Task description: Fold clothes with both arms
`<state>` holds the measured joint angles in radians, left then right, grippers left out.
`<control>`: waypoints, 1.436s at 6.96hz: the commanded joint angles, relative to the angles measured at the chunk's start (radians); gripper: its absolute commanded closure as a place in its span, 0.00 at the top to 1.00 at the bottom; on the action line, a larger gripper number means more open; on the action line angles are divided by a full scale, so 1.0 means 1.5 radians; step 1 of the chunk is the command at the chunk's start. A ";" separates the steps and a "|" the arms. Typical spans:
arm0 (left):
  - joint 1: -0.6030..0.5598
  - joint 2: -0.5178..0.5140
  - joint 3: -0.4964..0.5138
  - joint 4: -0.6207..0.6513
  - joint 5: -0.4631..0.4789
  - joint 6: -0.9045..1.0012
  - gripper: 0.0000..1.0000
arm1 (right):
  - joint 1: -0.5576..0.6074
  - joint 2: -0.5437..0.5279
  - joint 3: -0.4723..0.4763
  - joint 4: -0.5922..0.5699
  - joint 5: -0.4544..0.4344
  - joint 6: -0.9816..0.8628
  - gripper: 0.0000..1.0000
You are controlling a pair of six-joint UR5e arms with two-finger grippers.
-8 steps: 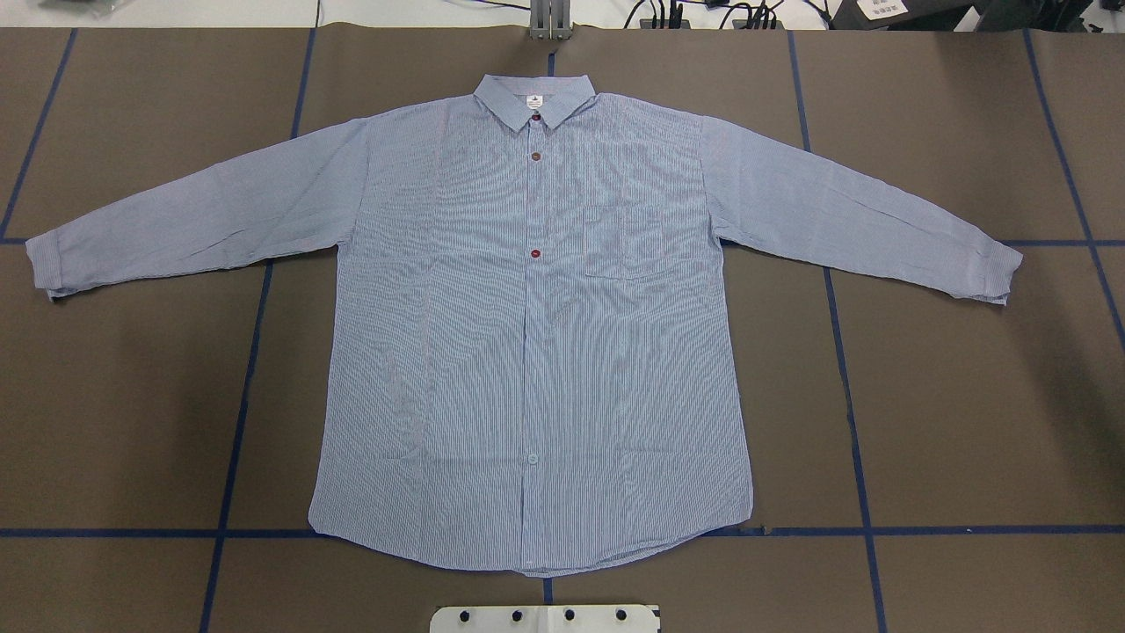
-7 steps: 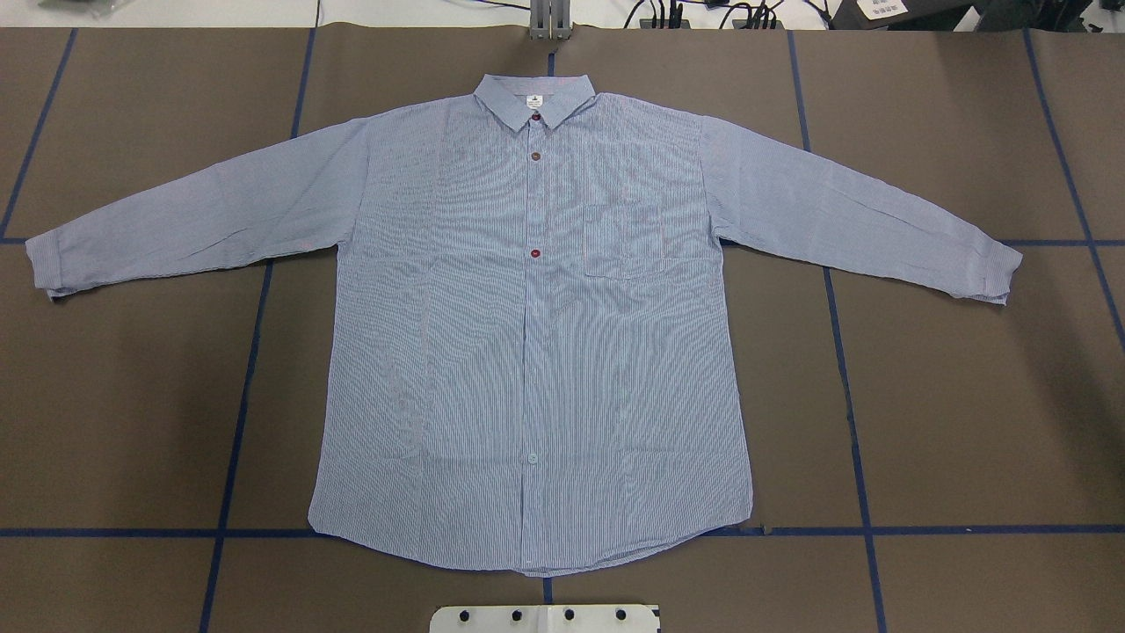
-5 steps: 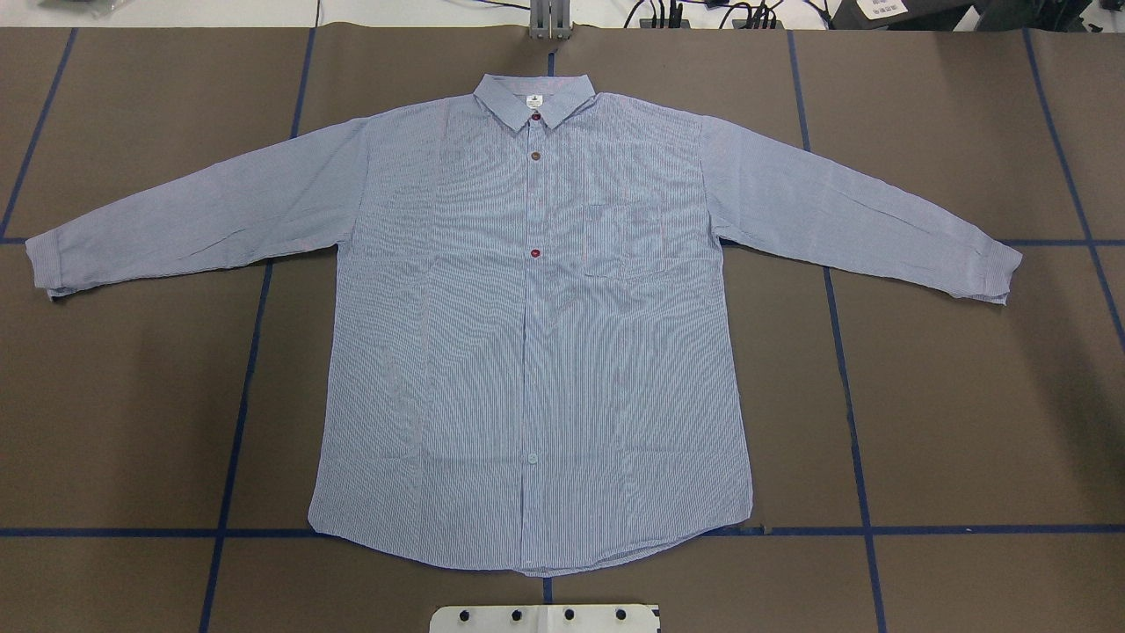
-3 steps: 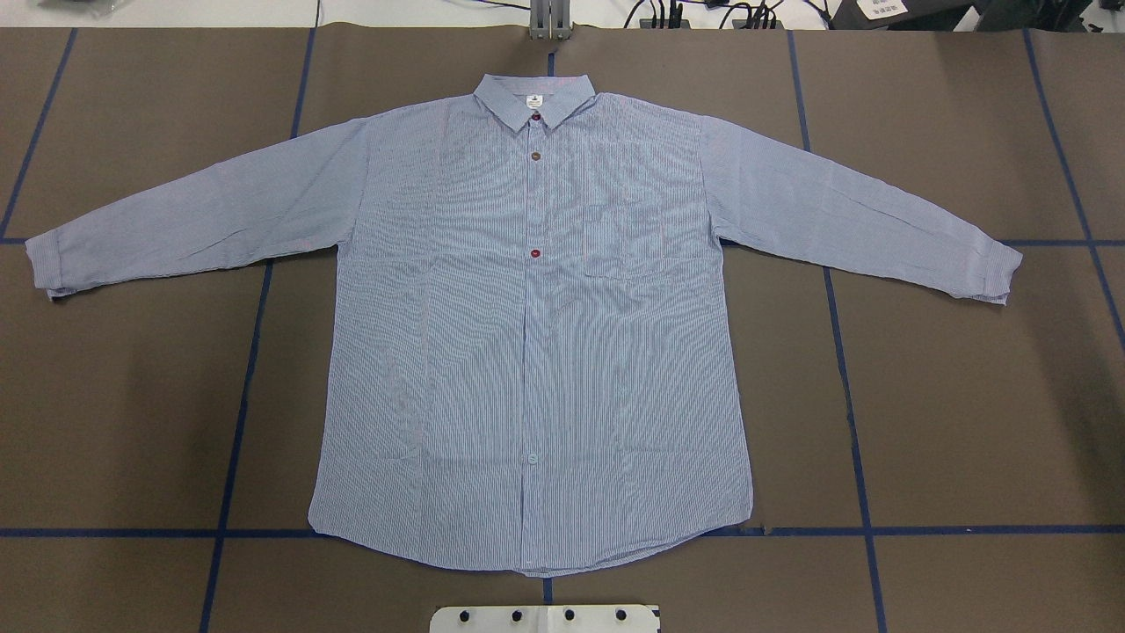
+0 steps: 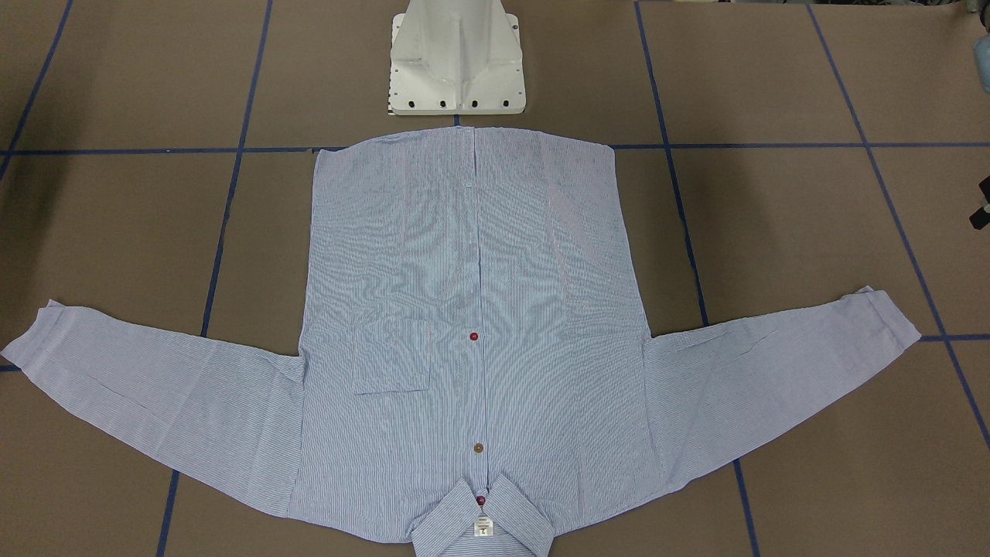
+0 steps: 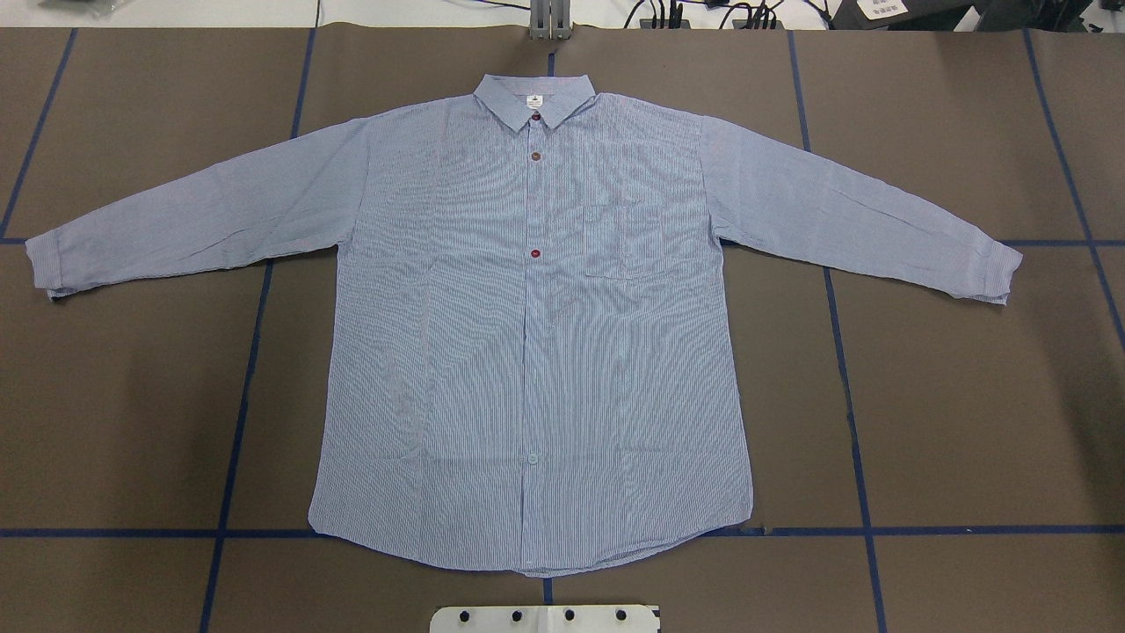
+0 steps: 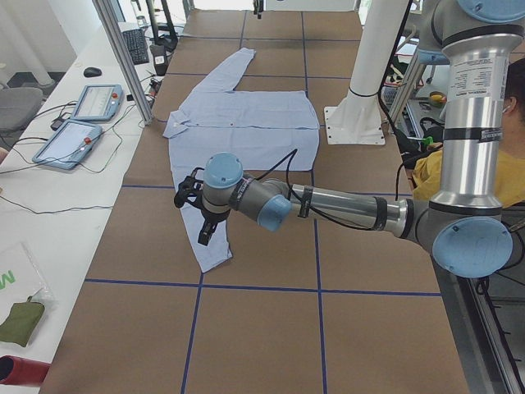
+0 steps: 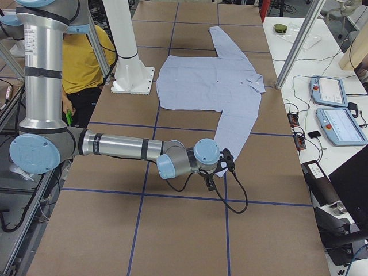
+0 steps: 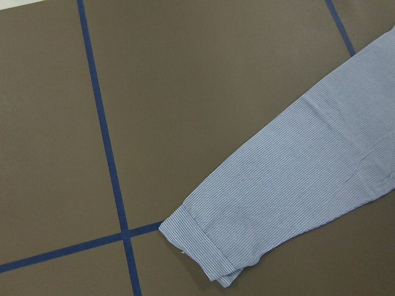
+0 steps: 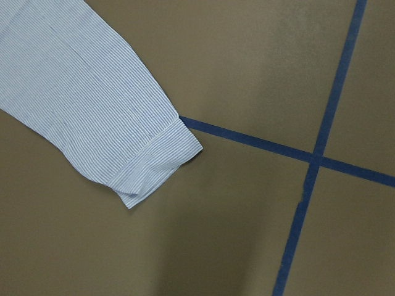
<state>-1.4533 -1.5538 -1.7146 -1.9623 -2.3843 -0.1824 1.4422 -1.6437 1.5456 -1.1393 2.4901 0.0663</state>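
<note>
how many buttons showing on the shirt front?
4: red button at the collar, brown button below it, red button beside the pocket, pale button low down. More may be hidden.

Light blue striped shirt [image 6: 457, 352] flat face-up, sleeves outstretched, left arm [image 7: 344, 205] and right arm [image 8: 121, 146] out beyond cuffs

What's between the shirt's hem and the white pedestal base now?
Only a narrow strip of bare brown table cover, with a short blue tape line running from the pedestal base to the hem of the shirt. The front-facing view shows it.
</note>
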 commanded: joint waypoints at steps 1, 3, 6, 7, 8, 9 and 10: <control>0.000 0.003 -0.016 0.004 -0.001 -0.001 1.00 | -0.039 0.034 -0.002 0.049 -0.008 0.224 1.00; 0.001 0.005 -0.029 0.003 -0.019 -0.001 1.00 | -0.102 0.056 0.010 0.063 -0.051 0.423 0.98; 0.000 0.006 -0.031 0.001 -0.019 0.000 1.00 | -0.209 0.052 0.005 0.229 -0.178 0.724 0.92; 0.001 0.006 -0.026 0.001 -0.018 0.000 1.00 | -0.254 0.074 -0.023 0.230 -0.241 0.771 0.92; 0.002 0.005 -0.025 0.001 -0.017 0.000 1.00 | -0.255 0.084 -0.038 0.235 -0.241 0.839 0.91; 0.001 0.006 -0.025 0.001 -0.016 0.000 1.00 | -0.256 0.077 -0.038 0.263 -0.237 0.898 0.91; 0.002 0.006 -0.031 0.001 -0.016 0.000 1.00 | -0.256 0.055 -0.039 0.287 -0.231 0.916 0.88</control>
<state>-1.4504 -1.5452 -1.7548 -1.9604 -2.4091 -0.1825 1.0624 -1.5360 1.4914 -0.7500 2.1399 1.3789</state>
